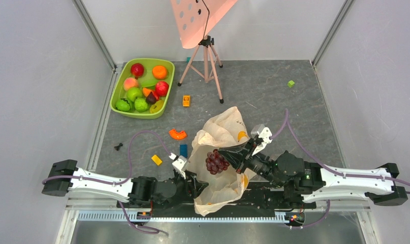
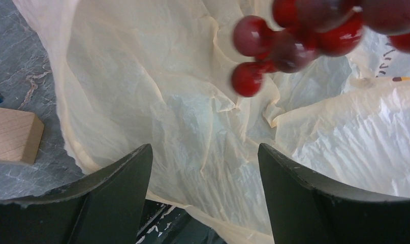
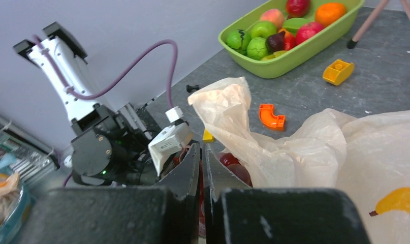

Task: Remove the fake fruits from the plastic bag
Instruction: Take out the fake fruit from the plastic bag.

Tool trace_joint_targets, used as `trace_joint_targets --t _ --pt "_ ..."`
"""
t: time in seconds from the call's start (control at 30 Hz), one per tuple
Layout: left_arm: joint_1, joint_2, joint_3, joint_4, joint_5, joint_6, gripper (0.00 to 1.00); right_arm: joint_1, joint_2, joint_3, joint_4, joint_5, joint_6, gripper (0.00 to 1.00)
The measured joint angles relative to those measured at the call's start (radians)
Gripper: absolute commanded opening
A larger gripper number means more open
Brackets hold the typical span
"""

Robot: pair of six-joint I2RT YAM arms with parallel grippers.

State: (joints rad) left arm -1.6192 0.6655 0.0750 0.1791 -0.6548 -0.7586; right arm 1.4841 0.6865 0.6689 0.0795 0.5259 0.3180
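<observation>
The plastic bag [image 1: 223, 137] lies crumpled between the two arms; it also shows in the left wrist view [image 2: 192, 101] and the right wrist view [image 3: 304, 147]. My right gripper [image 1: 227, 158] is shut on the dark purple grape bunch [image 1: 216, 161] and holds it over the bag's mouth. In the right wrist view its jaws [image 3: 202, 152] stand almost together with red grapes [image 3: 233, 165] between them. My left gripper [image 2: 203, 152] is open, its fingers apart over the bag's near edge, with the grapes [image 2: 294, 40] hanging above. Other fake fruits [image 1: 142, 86] lie in the lime-green tub [image 1: 142, 115].
An orange arc piece [image 1: 177, 134], a blue block [image 1: 183, 150], a yellow block [image 1: 156, 159] and an orange-yellow block [image 1: 186, 100] lie left of the bag. A tripod [image 1: 207, 61] stands at the back. A green block [image 1: 291, 84] lies far right. A wooden block [image 2: 12, 134] lies by the left gripper.
</observation>
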Motion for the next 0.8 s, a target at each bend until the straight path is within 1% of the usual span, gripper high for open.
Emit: trace_joint_targets --t 0.2,0.4,0.5,0.6,0.8 --pt "0.000 -0.007 0.000 -0.014 -0.003 0.000 0.86 0.000 0.002 0.097 -0.079 -0.123 -0.063 0.00" --pt "0.000 -0.008 0.000 -0.021 -0.007 0.000 0.86 0.000 0.023 0.189 -0.149 -0.286 -0.120 0.00" --pt "0.000 -0.014 0.000 -0.021 -0.010 0.000 0.87 0.000 0.078 0.245 -0.184 -0.354 -0.142 0.00" --pt "0.000 -0.017 0.004 -0.022 -0.018 0.001 0.87 0.000 0.148 0.286 -0.207 -0.384 -0.159 0.00" --pt "0.000 -0.015 0.015 -0.022 -0.025 0.000 0.86 0.000 0.323 0.335 -0.228 -0.364 -0.202 0.00"
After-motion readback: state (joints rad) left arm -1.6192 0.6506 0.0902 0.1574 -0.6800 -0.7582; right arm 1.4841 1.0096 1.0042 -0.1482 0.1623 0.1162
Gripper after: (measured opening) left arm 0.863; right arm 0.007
